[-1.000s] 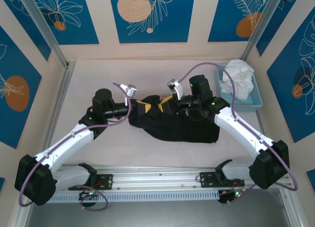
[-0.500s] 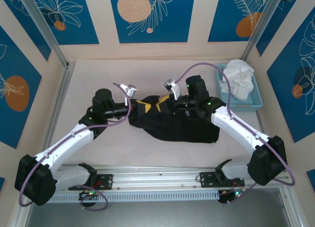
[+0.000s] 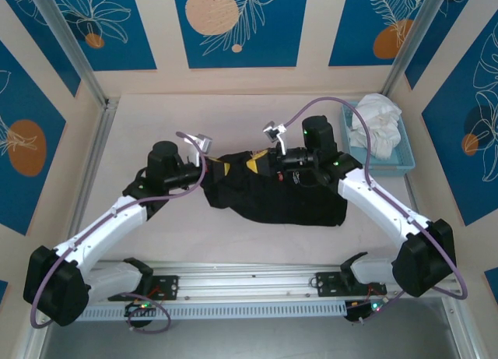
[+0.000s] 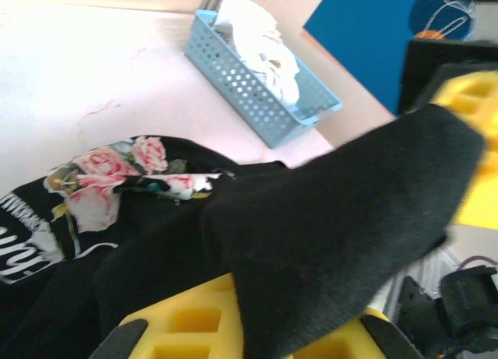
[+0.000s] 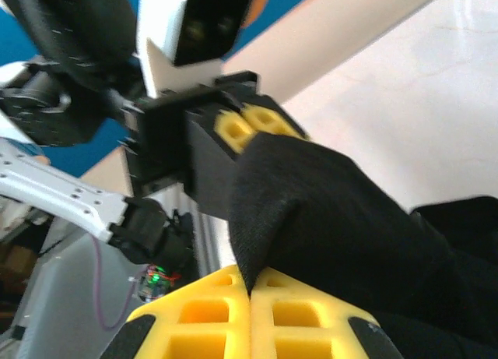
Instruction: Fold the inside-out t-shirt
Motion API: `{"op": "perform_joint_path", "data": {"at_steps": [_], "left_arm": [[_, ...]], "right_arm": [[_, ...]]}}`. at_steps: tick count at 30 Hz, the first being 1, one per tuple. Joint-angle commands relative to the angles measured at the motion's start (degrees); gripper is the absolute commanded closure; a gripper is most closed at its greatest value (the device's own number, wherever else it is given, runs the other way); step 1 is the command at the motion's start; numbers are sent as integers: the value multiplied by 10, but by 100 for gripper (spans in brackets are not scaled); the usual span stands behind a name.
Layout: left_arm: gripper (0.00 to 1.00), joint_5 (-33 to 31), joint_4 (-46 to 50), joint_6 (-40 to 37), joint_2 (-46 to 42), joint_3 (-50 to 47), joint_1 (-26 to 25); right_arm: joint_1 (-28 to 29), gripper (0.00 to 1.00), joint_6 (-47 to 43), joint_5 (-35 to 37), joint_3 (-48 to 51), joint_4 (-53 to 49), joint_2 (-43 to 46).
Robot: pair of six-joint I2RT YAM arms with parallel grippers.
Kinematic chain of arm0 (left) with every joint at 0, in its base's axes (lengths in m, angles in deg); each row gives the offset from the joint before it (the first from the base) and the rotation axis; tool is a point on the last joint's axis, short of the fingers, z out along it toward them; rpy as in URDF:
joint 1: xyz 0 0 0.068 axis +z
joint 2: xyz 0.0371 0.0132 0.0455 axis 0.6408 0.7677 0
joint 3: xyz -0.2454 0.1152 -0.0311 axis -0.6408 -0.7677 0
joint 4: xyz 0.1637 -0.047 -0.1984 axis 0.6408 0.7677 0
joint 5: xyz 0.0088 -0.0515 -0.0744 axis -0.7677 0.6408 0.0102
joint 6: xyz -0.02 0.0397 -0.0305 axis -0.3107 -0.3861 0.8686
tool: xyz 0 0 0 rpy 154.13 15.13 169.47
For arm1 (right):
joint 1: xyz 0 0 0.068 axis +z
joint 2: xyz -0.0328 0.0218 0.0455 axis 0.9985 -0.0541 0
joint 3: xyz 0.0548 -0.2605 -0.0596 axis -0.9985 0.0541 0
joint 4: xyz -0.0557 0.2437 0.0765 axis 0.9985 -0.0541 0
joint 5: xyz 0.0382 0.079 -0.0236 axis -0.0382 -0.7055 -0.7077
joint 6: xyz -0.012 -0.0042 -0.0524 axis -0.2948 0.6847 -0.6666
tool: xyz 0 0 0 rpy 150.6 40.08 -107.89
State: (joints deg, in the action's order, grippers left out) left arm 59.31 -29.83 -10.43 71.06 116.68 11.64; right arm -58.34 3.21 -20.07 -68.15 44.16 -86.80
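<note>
Two grips: left end effector [image 3: 224, 169], right end effector [image 3: 256, 163] each clamp t-shirt [image 3: 288, 199] far edge.

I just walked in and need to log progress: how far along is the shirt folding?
Nothing looks finished: the t-shirt lies as a crumpled heap, with no neat fold showing. In hand: the left gripper and the right gripper each pinch black cloth at the heap's far edge, close together. Left to do: spreading it flat and making every fold.
</note>
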Motion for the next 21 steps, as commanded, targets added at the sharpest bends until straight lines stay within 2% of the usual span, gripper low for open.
{"op": "perform_joint_path", "data": {"at_steps": [1, 8, 11, 14, 15, 18, 21], "left_arm": [[78, -49, 33, -22, -12, 6, 6], [41, -184, 117, -53, -78, 2, 2], [31, -258, 163, -70, -112, 6, -12], [29, -294, 204, -80, -128, 23, -38], [31, -295, 211, -84, -129, 30, -53], [44, -262, 210, -96, -115, 46, -98], [48, -218, 207, -103, -61, 71, -128]], "right_arm": [[4, 100, 68, -58, 3, 67, -11], [-3, 100, 129, -33, -15, 85, -46], [-8, 100, 156, -22, -18, 92, -58], [-12, 100, 180, -6, -18, 96, -65], [-14, 100, 188, -2, -18, 99, -67], [-18, 100, 211, 4, -15, 106, -72], [-22, 100, 222, 6, -12, 113, -76]]}}
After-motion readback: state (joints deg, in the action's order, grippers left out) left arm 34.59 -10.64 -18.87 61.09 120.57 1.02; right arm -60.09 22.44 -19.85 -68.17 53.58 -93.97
